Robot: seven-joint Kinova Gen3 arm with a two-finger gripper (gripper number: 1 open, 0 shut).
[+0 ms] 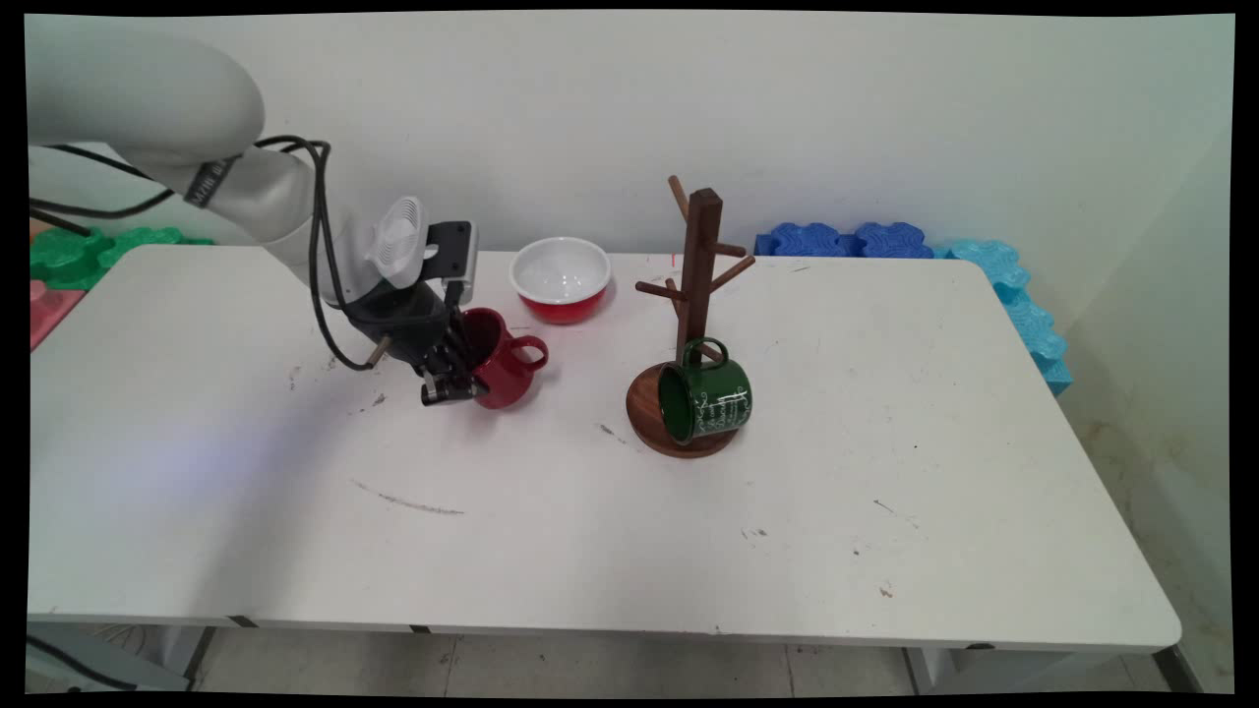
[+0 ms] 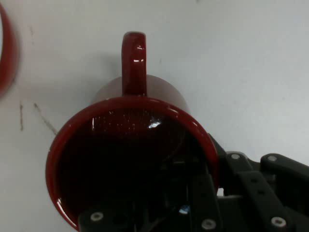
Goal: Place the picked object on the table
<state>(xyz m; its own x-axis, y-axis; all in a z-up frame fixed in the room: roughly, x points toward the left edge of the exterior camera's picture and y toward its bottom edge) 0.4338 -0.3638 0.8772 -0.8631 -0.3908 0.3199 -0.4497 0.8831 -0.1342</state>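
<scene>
**Claw clamped on the red mug's rim**

While the arm reached in from the table's far left corner, the claw (image 1: 454,379) was closed on the rim of a red mug (image 1: 507,366), one finger inside the cup and the other against its outer wall. Held that way, the mug was tilted, its mouth turned toward the claw and its handle pointing away to the right, left of the table's middle and nearer the far edge. Behind it, close to the far edge, sat a red bowl (image 1: 561,279) with a white inside. Well apart to the right stood a wooden mug tree (image 1: 696,285) on a round base, with a green mug (image 1: 710,398) hanging from a low peg, its mouth facing sideways
</scene>
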